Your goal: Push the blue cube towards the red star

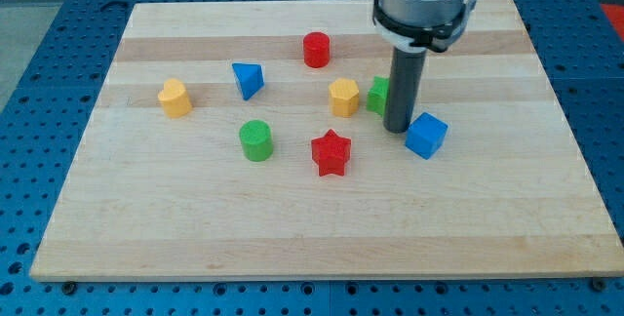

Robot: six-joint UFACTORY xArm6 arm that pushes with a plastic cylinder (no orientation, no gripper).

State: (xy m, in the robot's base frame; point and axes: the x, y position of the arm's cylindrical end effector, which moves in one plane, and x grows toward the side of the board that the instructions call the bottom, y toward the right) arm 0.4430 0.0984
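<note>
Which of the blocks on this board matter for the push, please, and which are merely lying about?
In the job: blue cube; red star; my tip, just to the view's left of the cube.

Lying about: red cylinder; blue triangular block; yellow block; yellow hexagonal block; green cylinder; green block, partly hidden.

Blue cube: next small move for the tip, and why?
Probably circle my tip round to the blue cube's right side, then push left. The tip sits just left of the cube, between it and the red star, so pushing now would drive it away.
</note>
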